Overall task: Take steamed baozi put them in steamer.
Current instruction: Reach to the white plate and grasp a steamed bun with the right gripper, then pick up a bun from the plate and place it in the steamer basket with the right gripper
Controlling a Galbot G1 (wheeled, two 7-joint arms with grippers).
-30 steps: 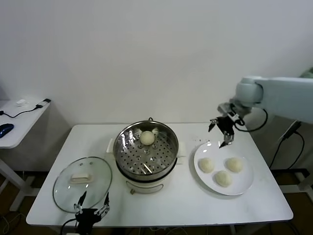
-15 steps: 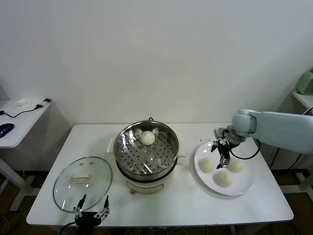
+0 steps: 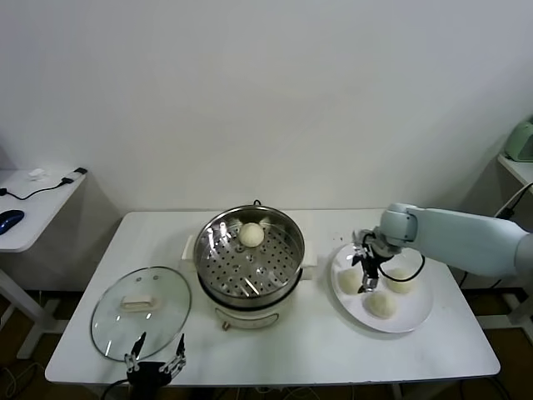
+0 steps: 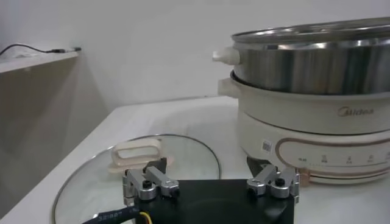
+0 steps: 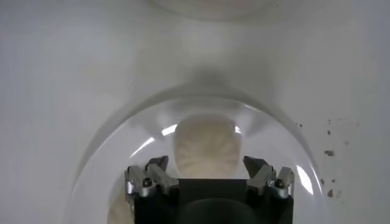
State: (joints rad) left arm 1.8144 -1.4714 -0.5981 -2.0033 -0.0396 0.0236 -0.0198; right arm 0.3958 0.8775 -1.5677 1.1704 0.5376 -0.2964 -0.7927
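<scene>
We see the steamer (image 3: 249, 260) in the middle of the white bench (image 3: 275, 342). It is a shiny round pot with a tray full of little holes, on a cream base. One baozi (image 3: 251, 234) sits inside it, near the far rim. The rest of the tray is bare.

To the right is a flat white plate (image 3: 414, 312). Three more buns lie on it: one on the steamer's side (image 3: 348, 281), one on the far right (image 3: 400, 280), and one at the front (image 3: 382, 305). They lie near each other.

A round glass lid (image 3: 140, 312) lies flat at the front left of the bench, close to the front edge. There is open bench between the steamer and the plate, and more in front of the plate.

Our right arm reaches in from the right, low over the plate. Our right claw (image 3: 366, 270) points down at the bun on the steamer's side. In the right wrist view, its fingers (image 5: 149, 178) are spread, one on each side of that bun (image 5: 208, 147). We cannot tell if they touch it.

Our left claw (image 3: 155, 364) waits at the front edge of the bench by the lid, its fingers spread wide and holding nothing.
</scene>
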